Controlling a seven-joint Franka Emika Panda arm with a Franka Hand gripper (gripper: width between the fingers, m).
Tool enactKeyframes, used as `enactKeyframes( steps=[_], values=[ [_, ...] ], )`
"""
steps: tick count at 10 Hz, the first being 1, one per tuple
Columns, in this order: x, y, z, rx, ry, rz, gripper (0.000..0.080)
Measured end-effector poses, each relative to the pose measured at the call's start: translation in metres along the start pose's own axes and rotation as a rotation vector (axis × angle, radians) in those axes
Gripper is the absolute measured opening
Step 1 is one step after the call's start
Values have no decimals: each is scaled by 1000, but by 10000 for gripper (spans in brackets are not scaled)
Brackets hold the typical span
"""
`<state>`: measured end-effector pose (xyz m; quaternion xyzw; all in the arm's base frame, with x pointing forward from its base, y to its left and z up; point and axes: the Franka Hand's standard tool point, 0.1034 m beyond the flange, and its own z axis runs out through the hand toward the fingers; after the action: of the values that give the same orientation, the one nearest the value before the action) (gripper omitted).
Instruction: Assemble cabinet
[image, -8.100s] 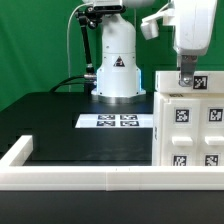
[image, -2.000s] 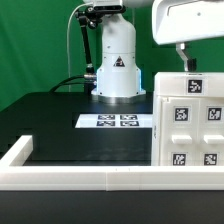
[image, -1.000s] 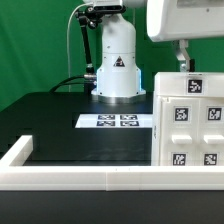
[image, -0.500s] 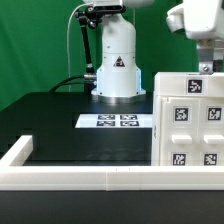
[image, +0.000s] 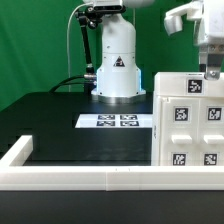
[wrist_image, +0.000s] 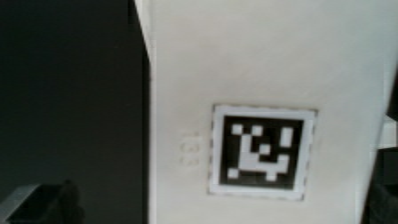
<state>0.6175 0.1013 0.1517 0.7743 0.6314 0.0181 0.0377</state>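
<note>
The cabinet (image: 190, 120) is a matte white box with several black-and-white tags, standing at the exterior view's right on the black table. My gripper (image: 210, 70) hangs just above the cabinet's top, near its right end, and holds nothing. In the wrist view the cabinet's white top (wrist_image: 196, 90) fills most of the frame with one tag (wrist_image: 262, 148) on it. One dark fingertip (wrist_image: 45, 200) shows far out to the side over the black table, so the jaws stand wide apart.
The marker board (image: 118, 121) lies flat on the table before the arm's white base (image: 116, 65). A long white rail (image: 90, 178) edges the table's front, with a raised corner at the exterior view's left (image: 18, 152).
The gripper rose off the cabinet's top, then moved toward the exterior view's right and came down a little. The cabinet's top piece has shifted a little left and down.
</note>
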Motion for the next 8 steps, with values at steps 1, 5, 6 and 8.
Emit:
enactKeyframes(
  steps=[1,5,6,8],
  values=[
    [-1,-1,5,6,-4,3,796],
    [-2,-3,8,3,-7,33,592],
    [-3,-4,8,-12,-2,38,562],
    [-4,-3,8,-14,-3,73,562]
  ],
)
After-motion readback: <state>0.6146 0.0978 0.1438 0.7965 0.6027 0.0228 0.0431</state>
